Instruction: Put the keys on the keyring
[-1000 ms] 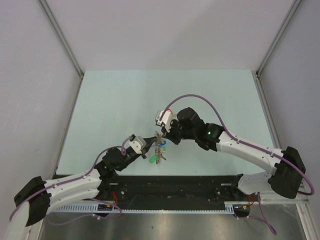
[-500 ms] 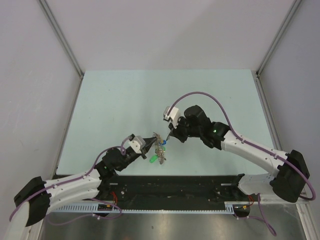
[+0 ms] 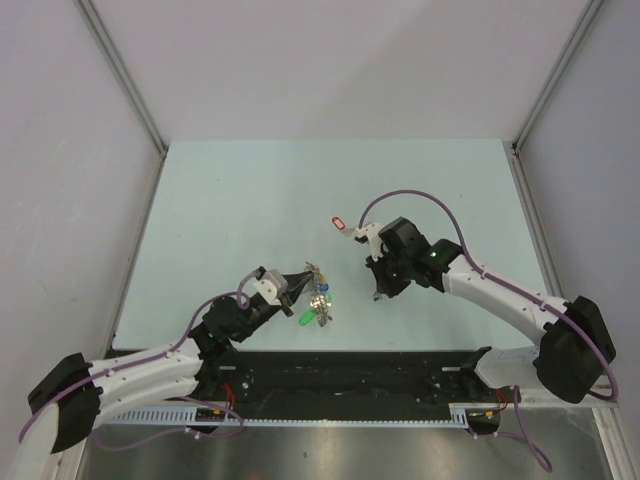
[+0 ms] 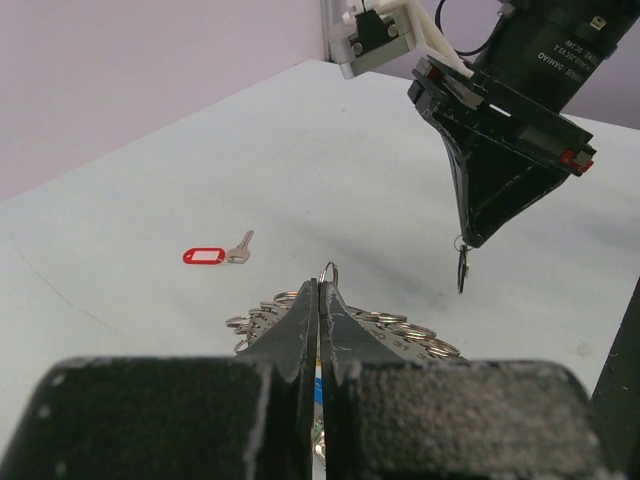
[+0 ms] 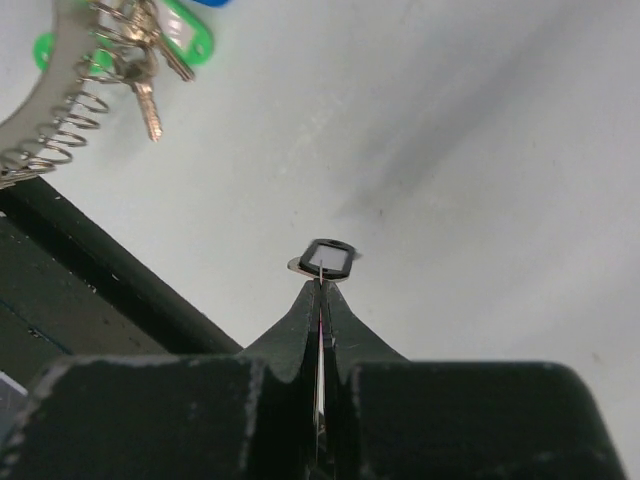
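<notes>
Left fingers (image 4: 298, 330) clamped on large thin grey wire keyring (image 3: 318, 293) near pale green tabletop (image 3: 220, 200) front; right fingers (image 5: 295, 320) pinching black-tagged silver key (image 5: 325, 256), apart from it. Risk: slim edge pinch; key may twist or drop during threading.

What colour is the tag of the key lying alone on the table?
The tag is red; clearest in the left wrist view.

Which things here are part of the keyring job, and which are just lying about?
Job:
- keyring, clamped in the left gripper
- black-tag key, pinched by the right gripper
- red-tag key, loose on the table

Not the job:
- purple cables
- black rail at the near edge
</notes>
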